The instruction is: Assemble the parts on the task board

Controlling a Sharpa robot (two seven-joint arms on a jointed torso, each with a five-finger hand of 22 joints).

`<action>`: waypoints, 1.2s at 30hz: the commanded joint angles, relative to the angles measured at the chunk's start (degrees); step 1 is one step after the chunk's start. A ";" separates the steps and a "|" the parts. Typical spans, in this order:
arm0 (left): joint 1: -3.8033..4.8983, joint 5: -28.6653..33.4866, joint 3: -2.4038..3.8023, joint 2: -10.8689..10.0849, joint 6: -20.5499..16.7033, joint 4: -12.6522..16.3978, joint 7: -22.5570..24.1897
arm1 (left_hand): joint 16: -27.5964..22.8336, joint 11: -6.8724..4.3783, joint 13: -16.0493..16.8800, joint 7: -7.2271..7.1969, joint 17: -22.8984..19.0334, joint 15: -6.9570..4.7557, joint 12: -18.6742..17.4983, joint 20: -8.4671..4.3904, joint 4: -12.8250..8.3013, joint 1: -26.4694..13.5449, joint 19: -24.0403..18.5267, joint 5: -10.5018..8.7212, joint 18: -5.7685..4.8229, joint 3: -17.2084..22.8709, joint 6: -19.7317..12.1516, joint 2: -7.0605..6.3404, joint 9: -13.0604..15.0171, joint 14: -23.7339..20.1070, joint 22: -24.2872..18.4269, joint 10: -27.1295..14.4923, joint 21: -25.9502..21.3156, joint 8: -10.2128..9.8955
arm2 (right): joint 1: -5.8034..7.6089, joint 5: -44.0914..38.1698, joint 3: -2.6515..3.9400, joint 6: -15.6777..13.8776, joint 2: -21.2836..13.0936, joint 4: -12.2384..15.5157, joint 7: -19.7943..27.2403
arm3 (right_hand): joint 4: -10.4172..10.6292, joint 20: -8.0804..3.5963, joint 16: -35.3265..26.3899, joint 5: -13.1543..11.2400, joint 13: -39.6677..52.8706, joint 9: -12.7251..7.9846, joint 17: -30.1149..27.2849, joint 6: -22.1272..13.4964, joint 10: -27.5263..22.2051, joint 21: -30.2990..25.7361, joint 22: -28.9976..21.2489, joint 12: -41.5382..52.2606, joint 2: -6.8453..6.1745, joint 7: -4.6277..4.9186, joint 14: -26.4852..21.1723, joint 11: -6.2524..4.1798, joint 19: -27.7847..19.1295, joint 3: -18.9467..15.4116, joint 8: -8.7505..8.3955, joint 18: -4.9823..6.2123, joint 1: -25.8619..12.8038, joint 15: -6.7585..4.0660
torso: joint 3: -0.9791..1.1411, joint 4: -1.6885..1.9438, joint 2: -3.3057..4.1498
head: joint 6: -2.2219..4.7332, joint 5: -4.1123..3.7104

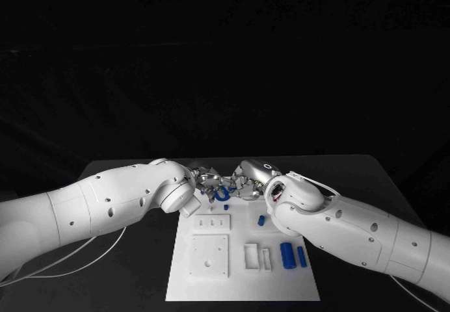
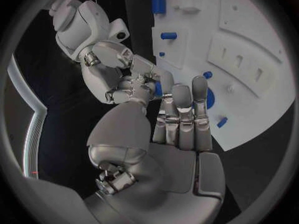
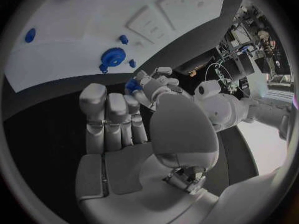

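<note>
Left hand (image 1: 205,179) and right hand (image 1: 246,184) meeting over the task board's (image 1: 188,286) far edge, both at one small blue part (image 1: 222,194)

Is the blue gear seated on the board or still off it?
Cannot tell. The gear lies at the board's far end between both hands, but whether it sits on a peg isn't visible.

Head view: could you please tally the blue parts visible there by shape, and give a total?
Long blue cylinders: 2
Short blue cylinder: 1
Small blue peg: 1
Blue rounded piece, partly hidden among the fingers: 1
Total: 5 in this view; the hands may hide others.
</note>
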 commanded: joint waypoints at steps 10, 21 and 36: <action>0.05 -1.48 -0.01 -0.92 0.46 0.35 -0.45 | 4.41 -1.16 1.92 -3.49 2.48 -1.08 6.69 -1.18 -5.74 -1.67 1.18 1.73 -1.01 3.64 5.52 -0.12 23.12 1.44 2.41 2.67 1.54 -0.08 | -2.04 2.79 1.00 -4.97 -4.47 2.90 5.29 | 5.49 1.40 -3.22 3.31 -3.24 -0.19 -2.77 -6.31 -2.62 -6.75 4.28 -3.15 -2.48 1.42 -1.44 1.34 0.18 -14.25 -0.41 0.80 0.54 1.29 | 0.09 0.01 0.01 | 0.00 0.61; 0.04 -6.40 -1.50 -3.67 -1.18 2.83 -2.97 | 4.84 -1.21 1.37 -3.94 5.53 -0.88 10.26 -0.80 -6.87 -1.10 1.48 2.19 -0.85 2.31 8.07 -0.91 21.48 2.32 3.61 2.80 0.71 -0.03 | -4.33 9.02 5.20 -8.63 -12.66 7.22 10.73 | 6.30 1.43 -3.56 8.99 -4.30 -0.19 -3.61 -6.07 -3.07 -9.02 4.14 -3.50 -1.98 1.49 -1.72 1.30 0.29 -16.15 -0.39 0.91 2.05 1.32 | 0.13 -0.40 -0.23 | -0.61 1.16; -1.35 -14.41 -5.34 -6.13 -5.97 6.96 -5.54 | 5.62 -1.44 2.01 -4.46 8.92 -0.70 13.56 -0.17 -7.24 -0.82 1.96 2.17 -0.32 1.39 10.32 -0.94 21.30 3.48 5.25 2.72 0.25 0.05 | -4.70 25.73 13.35 -10.55 -15.68 3.60 12.47 | 5.13 1.38 -4.19 10.89 -5.37 -0.21 -4.64 -5.93 -3.60 -11.72 3.85 -3.86 -1.26 1.50 -2.05 1.27 0.53 -15.63 -0.42 0.96 1.37 1.29 | 0.04 -0.25 -0.55 | -1.76 1.62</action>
